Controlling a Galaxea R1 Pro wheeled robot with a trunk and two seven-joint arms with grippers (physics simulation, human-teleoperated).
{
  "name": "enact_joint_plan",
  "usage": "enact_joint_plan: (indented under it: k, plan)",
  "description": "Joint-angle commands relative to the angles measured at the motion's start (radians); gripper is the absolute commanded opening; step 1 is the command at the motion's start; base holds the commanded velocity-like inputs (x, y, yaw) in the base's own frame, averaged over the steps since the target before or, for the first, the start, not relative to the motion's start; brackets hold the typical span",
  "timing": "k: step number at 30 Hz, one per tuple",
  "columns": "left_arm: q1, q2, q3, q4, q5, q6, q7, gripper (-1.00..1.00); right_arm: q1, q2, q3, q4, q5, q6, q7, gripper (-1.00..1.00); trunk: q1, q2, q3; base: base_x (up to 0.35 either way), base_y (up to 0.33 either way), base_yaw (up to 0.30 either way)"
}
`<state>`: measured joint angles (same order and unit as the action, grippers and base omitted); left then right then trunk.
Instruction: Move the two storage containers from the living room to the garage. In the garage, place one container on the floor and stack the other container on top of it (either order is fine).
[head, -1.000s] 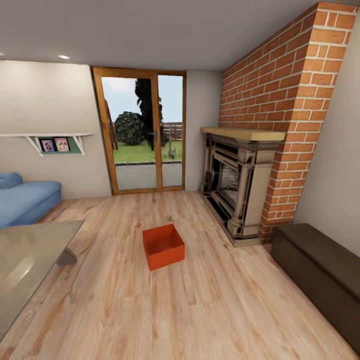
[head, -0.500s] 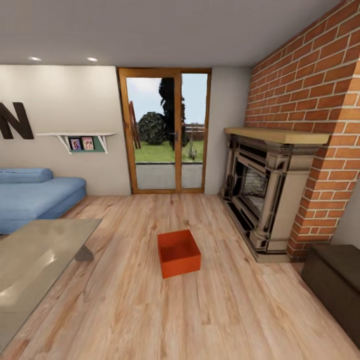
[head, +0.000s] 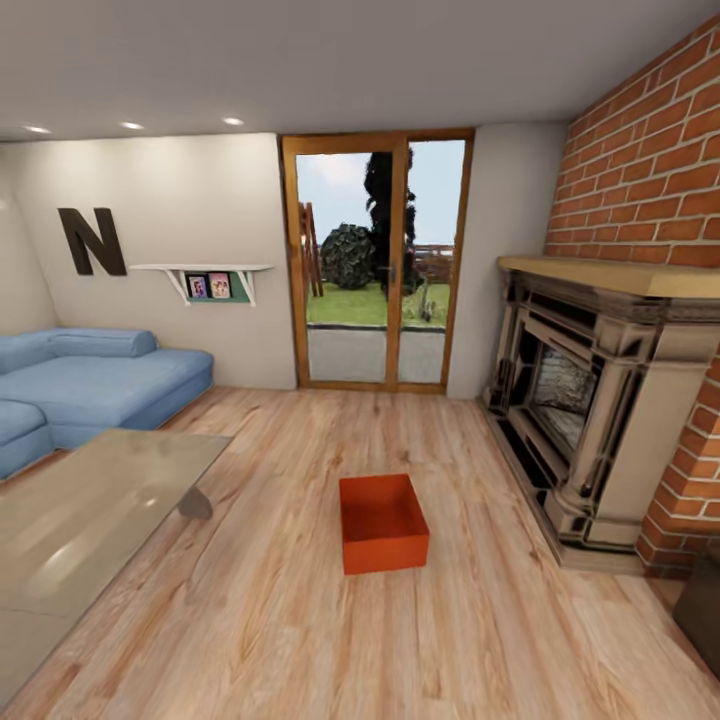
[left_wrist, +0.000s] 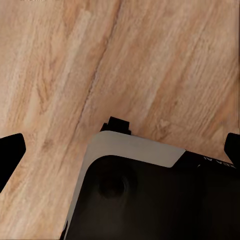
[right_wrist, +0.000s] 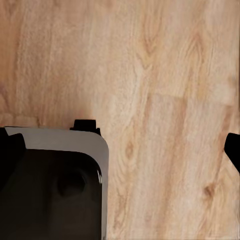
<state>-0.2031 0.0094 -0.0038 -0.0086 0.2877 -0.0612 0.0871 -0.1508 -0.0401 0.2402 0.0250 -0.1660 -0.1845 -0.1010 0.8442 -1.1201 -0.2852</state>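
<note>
Sofa: the blue sofa is sitting at the left edge of the head view, against the white wall.
Table: a glass-topped low table is filling the lower left, its far corner pointing toward the middle of the room.
Container: one orange-red storage container is resting open side up on the wood plank floor just right of centre (bare planks are showing on all four sides of it), well apart from the table and the hearth.
Doors: wood-framed glass doors are standing at upper centre, beyond the container.
Fireplace: the brick fireplace is lining the right edge, with a dark cabinet corner at lower right.
Left gripper: the left gripper is hanging over planks with its dark fingertips at opposite frame edges, spread wide and gripping nothing.
Right gripper: the right gripper is likewise gaping, with its fingertips far apart, empty, above the robot's grey base.
</note>
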Motion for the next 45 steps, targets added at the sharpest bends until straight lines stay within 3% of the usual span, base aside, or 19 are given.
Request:
enact_joint_plan:
  k: [1,19,45]
  plan:
    - [-0.001,0.000,-0.001,0.001,0.004,-0.003,0.002,1.00,-0.001,0.000,0.009,0.003,-0.009,-0.006,0.000,1.00,0.001,-0.001,-0.001,0.287,-0.223,0.278]
    - [-0.001,0.001,-0.001,0.001,0.008,-0.003,0.002,1.00,-0.001,0.000,0.010,0.003,-0.009,-0.006,0.000,1.00,0.001,-0.001,-0.001,0.286,-0.223,0.264]
    - [-0.001,0.001,0.000,0.001,0.008,-0.005,0.002,1.00,-0.001,-0.001,0.017,0.003,-0.003,-0.010,0.000,1.00,0.001,-0.001,-0.001,0.287,-0.210,0.011]
